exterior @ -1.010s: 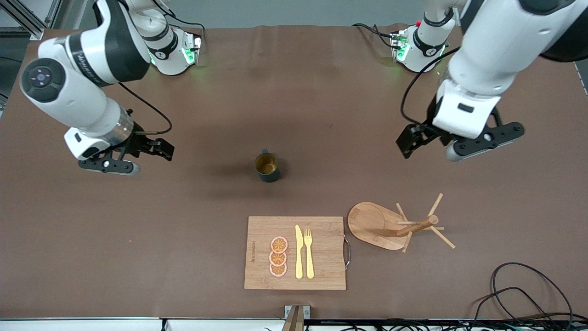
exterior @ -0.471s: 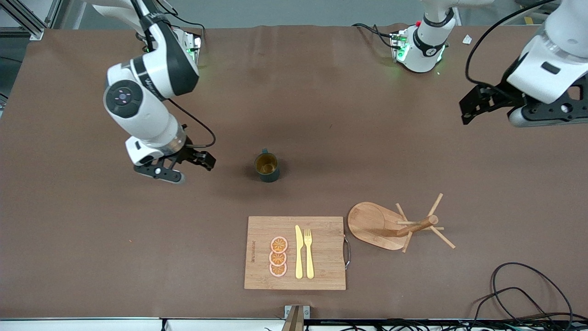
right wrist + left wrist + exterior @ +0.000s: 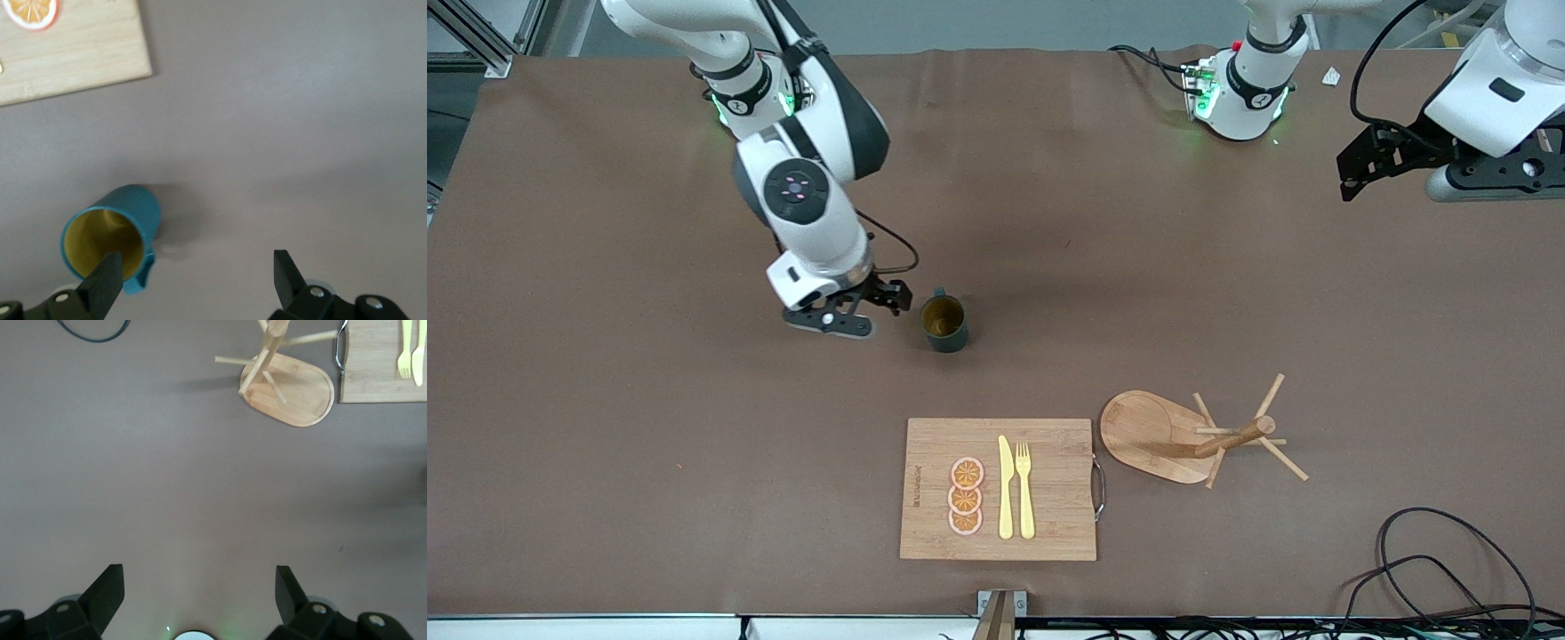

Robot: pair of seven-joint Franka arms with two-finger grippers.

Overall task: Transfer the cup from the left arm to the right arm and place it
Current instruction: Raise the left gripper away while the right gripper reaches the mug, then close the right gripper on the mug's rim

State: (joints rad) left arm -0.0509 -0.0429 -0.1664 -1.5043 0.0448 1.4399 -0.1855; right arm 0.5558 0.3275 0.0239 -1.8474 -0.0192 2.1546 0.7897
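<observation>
A brown surface (image 3: 605, 427) seen from a high camera facing two white robot arms. Going from the right arm's end of the surface to the left arm's: the right gripper (image 3: 871, 307) hangs low just beside one small dark teal cup (image 3: 943, 324), fingers spread and empty; in its wrist view the cup (image 3: 113, 235) stands upright close to one fingertip, apparently not yet touched. The cup sits mid-surface, farther from the front camera than one wooden cutting board (image 3: 999, 489). On the board lie three orange slices (image 3: 966, 496), one yellow knife (image 3: 1006, 487) and one yellow fork (image 3: 1024, 489). Beside the board, toward the left arm's end, stands one wooden peg rack (image 3: 1193, 436). The left gripper (image 3: 1360, 169) waits high over that end, fingers spread, holding nothing. Judged from this, the task has barely begun: no lift, no handover, no placing yet, and the right arm, not the left, is nearest the cup.
</observation>
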